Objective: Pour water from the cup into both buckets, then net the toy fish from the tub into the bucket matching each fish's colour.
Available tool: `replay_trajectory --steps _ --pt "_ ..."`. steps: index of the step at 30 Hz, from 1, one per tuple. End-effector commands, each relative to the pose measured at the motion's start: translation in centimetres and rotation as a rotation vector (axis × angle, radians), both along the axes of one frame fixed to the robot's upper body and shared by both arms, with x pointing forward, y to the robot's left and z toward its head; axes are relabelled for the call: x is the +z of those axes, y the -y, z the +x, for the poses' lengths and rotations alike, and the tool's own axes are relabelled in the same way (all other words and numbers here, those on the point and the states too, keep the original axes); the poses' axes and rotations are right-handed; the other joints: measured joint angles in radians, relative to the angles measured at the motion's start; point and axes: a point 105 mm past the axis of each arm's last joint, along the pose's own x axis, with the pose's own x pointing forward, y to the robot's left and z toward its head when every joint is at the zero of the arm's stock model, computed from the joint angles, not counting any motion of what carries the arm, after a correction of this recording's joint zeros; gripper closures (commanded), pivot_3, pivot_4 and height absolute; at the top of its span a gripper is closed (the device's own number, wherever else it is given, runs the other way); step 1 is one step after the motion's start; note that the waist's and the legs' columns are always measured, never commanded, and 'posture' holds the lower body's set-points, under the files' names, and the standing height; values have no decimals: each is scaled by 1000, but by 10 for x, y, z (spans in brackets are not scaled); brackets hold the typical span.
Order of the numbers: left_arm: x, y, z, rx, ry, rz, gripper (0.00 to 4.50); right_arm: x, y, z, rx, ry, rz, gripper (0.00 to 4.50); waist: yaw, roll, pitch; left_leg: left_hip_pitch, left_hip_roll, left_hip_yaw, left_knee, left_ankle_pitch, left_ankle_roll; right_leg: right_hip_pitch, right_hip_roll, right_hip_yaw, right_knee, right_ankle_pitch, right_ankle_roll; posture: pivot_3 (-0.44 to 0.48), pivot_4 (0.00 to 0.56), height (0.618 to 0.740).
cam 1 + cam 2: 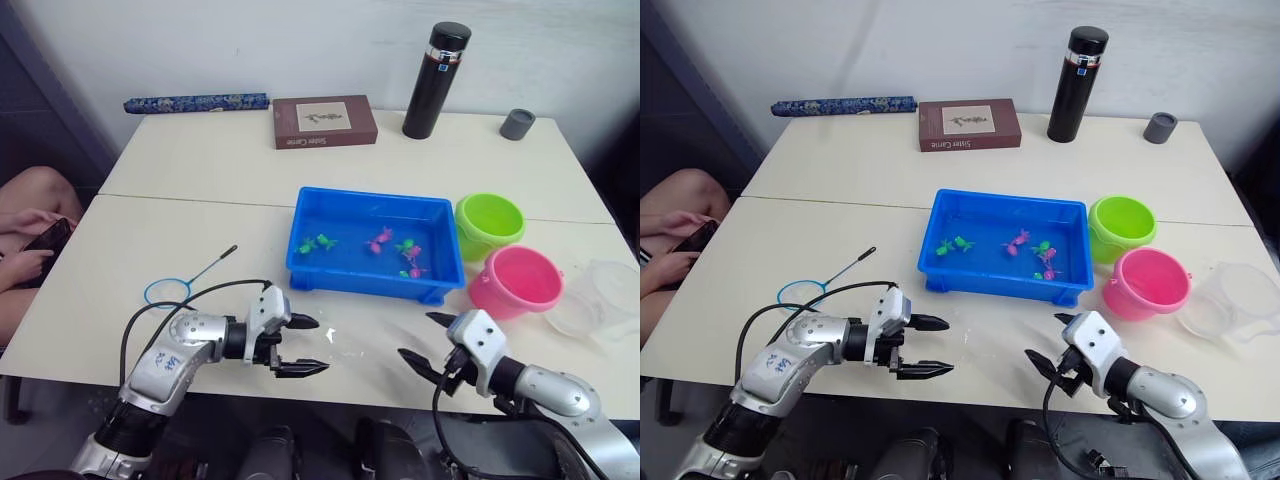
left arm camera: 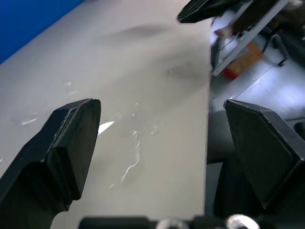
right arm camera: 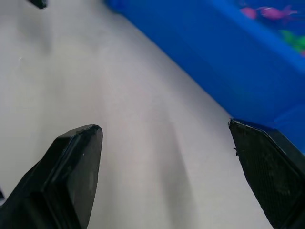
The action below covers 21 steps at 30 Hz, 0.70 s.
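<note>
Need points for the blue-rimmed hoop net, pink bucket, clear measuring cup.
Blue-rimmed hoop net [image 1: 166,291], left eye view, hoop rim.
Bright pink plastic bucket [image 1: 500,295], left eye view, outer wall.
Clear plastic measuring cup [image 1: 612,290], left eye view, see-through wall.

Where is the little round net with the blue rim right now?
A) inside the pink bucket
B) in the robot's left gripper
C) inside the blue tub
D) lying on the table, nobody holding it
D. The small round blue-rimmed hoop net lies flat on the white table, off to the left of the shallow bright blue plastic tub, and the left gripper is open and empty.
</note>
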Motion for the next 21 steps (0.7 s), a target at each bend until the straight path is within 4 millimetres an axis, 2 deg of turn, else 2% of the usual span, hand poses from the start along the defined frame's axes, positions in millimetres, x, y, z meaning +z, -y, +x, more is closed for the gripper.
replay_trajectory --steps 1,4,7,10,12,16,21 --pt "45 18 2 -86 91 -113 53 27 19 -7 -141 72 53 0 0 0 0 0 0 -1 0 0 0 0 0 0 0 0 0 0 150 740" --pt "62 25 8 -129 132 -119 53 37 42 -19 -288 90 66 0 -3 1 0 1 -1 0 0 0 0 1 2 0 0 0 0 0 150 740" --pt "78 27 3 -225 125 -143 53 47 66 -31 -426 109 86 0 -6 1 -1 1 0 1 -1 0 0 1 4 0 0 0 0 0 150 740" --pt "94 33 1 -337 162 -150 53 53 112 -53 -661 128 96 0 -5 1 0 2 0 2 -1 0 0 1 5 1 0 0 0 0 150 740" --pt "104 37 4 -361 172 -173 53 51 134 -64 -770 107 81 0 0 1 -1 2 -1 1 -1 0 0 1 5 1 0 0 0 0 150 740" --pt "105 42 22 -298 254 -163 53 45 173 -71 -942 94 70 0 -7 1 -1 2 -2 2 -1 0 0 2 5 3 -1 0 0 0 150 740" --pt "115 41 15 -309 242 -190 53 42 215 -67 -1148 118 93 0 -9 4 -1 3 0 4 -3 0 0 1 6 4 0 0 0 0 150 740"
